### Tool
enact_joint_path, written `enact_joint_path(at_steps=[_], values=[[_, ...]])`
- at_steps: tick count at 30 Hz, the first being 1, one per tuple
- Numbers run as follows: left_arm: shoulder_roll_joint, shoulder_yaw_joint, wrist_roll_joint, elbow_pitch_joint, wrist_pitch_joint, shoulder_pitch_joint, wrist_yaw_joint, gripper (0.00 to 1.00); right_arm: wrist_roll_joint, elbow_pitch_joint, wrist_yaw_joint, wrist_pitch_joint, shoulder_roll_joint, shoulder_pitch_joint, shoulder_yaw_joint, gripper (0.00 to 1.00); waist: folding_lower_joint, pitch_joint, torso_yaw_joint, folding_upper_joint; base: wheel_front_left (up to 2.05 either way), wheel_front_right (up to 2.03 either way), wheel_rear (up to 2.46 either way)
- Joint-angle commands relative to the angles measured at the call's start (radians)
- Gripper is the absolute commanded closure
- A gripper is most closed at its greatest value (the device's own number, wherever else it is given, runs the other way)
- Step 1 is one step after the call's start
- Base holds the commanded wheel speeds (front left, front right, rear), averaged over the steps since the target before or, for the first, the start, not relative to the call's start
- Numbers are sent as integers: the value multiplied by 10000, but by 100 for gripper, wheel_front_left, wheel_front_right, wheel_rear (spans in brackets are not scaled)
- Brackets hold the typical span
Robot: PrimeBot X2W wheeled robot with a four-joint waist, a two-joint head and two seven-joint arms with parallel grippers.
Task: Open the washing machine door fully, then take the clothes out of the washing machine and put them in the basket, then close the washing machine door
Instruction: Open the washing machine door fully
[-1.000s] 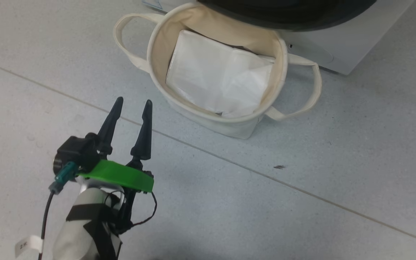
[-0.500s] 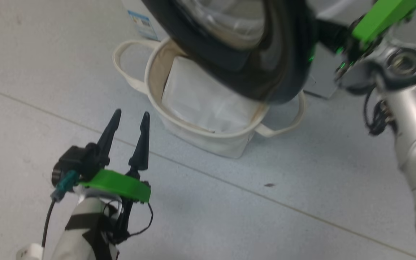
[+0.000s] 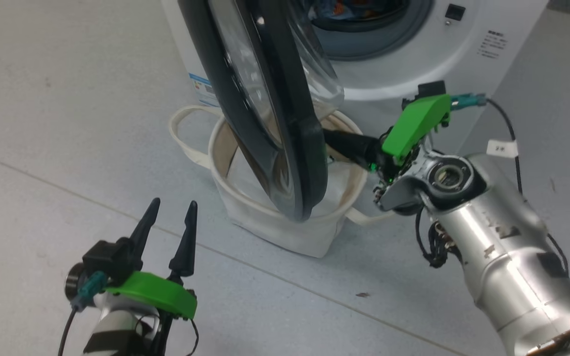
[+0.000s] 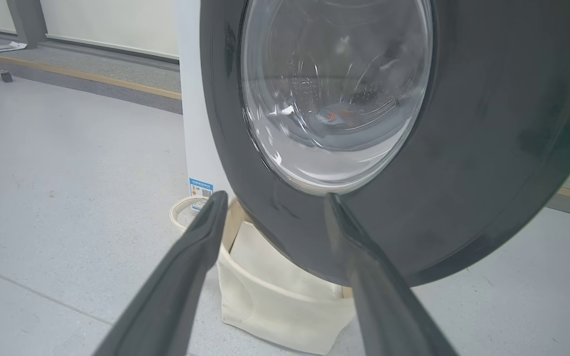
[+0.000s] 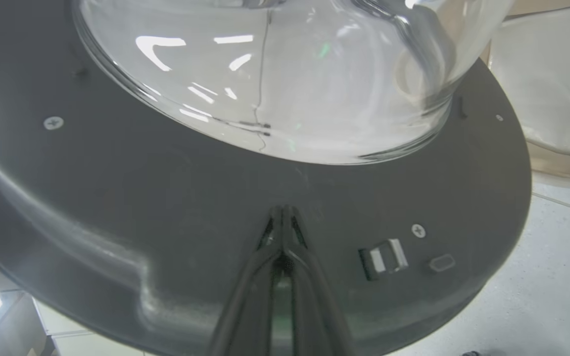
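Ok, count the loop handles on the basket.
2. One handle sticks out from the basket on the head view's left. The other handle shows below the right tool, with part of its loop out of sight.

Washing machine door (image 3: 308, 165) over basket (image 3: 285, 233), washing machine (image 3: 394, 74) behind

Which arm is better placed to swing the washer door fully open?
Right. The right claw, shut, appears pressed against the inner face of the washing machine door; the left claw, open, hangs over the floor, apart from it.
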Motion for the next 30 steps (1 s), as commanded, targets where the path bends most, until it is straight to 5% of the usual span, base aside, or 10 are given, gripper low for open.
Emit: enact_joint_path(at_steps=[1,20,21,22,30], values=[[275,319,78,-234,-122,-59,-57,0,-75,-224,12,-169,298,-41,261,100,0,-90,154,0,0,0,0],[119,488,62,-297,-122,94,-57,0,1940,-652,12,-2075,404,-126,3630,100,0,-390,1095,0,0,0,0],[139,520,60,-290,-122,107,-57,0,1942,-594,12,-2197,404,-140,3739,32,0,-441,1081,0,0,0,0],[166,564,57,-286,-122,123,-57,0,1909,-565,12,-2261,404,-165,3871,0,0,-468,1054,0,0,0,0],[494,878,55,-262,-122,211,-57,0,563,-226,12,-3814,360,-304,4203,0,0,-736,556,0,0,0,0]])
